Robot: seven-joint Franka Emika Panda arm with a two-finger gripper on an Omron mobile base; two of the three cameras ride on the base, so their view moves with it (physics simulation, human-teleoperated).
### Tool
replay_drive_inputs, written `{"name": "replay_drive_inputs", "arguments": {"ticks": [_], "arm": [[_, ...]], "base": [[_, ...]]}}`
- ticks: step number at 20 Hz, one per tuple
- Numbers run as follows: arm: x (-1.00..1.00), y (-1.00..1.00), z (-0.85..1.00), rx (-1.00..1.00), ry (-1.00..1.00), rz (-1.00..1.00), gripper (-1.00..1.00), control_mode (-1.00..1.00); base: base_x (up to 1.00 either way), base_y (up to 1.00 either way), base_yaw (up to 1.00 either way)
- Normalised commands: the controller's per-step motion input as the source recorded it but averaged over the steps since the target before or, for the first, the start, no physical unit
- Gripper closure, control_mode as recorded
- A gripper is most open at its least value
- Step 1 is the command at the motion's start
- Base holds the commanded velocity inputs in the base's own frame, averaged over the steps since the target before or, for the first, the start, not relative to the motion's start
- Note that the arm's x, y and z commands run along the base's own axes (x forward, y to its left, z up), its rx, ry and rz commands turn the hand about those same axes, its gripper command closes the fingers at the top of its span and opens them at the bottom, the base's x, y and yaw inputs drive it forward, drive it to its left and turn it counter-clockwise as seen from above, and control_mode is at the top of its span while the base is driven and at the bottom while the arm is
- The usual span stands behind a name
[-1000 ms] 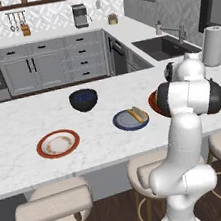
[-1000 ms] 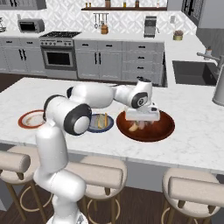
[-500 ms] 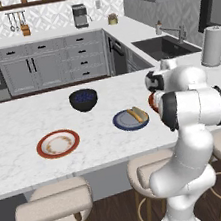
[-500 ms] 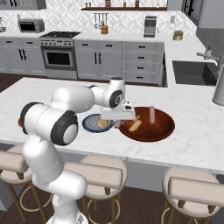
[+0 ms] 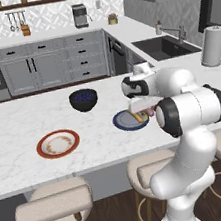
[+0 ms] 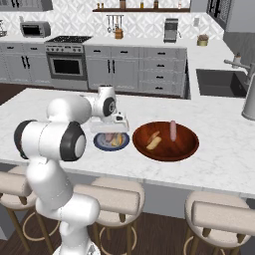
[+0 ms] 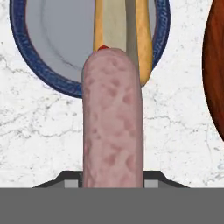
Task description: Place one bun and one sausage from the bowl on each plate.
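Observation:
My gripper (image 5: pixel 141 106) is shut on a pink sausage (image 7: pixel 113 118) and hangs just above the slate-blue plate (image 5: pixel 124 124), near its right rim. A yellow bun (image 7: pixel 144 39) lies on that plate (image 7: pixel 52 52), and the sausage's tip points at it. From the right base view, the gripper (image 6: pixel 110 127) hovers over the blue plate (image 6: pixel 99 143), left of the reddish-brown bowl (image 6: pixel 189 149). The bowl holds one bun (image 6: pixel 153 143) and one sausage (image 6: pixel 173 130). The white plate with the orange-red rim (image 5: pixel 58 143) lies further left with nothing on it.
A dark blue-black bowl (image 5: pixel 83 99) stands behind the two plates. A paper towel roll (image 5: pixel 210 46) stands at the counter's far right by the sink (image 5: pixel 166 47). Stools (image 5: pixel 52 205) line the counter's front edge. The brown bowl's rim (image 7: pixel 215 65) lies close beside the blue plate.
The arm has swung left from over the reddish-brown bowl to above the slate-blue plate, carrying the sausage with it. The plates and bowls have not moved.

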Motion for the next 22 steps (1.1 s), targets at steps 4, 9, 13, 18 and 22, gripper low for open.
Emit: {"name": "replay_drive_inputs", "arguments": {"ticks": [4, 9, 13, 18, 22], "arm": [[0.22, 0.84, 0.00, -0.01, 0.08, -0.01, 1.00, -1.00], [0.01, 0.45, -0.10, 0.00, 0.03, 0.00, 1.00, -1.00], [0.21, 0.03, 0.00, 0.00, 0.00, 0.00, 1.00, -1.00], [0.58, 0.00, -0.08, 0.00, 0.00, 0.00, 1.00, -1.00], [0.56, 0.00, -0.34, 0.00, -0.01, 0.00, 1.00, -1.00]], "base": [[0.00, 0.00, 0.00], [0.00, 0.00, 0.00], [0.00, 0.00, 0.00], [0.00, 0.00, 0.00], [0.00, 0.00, 0.00]]}}
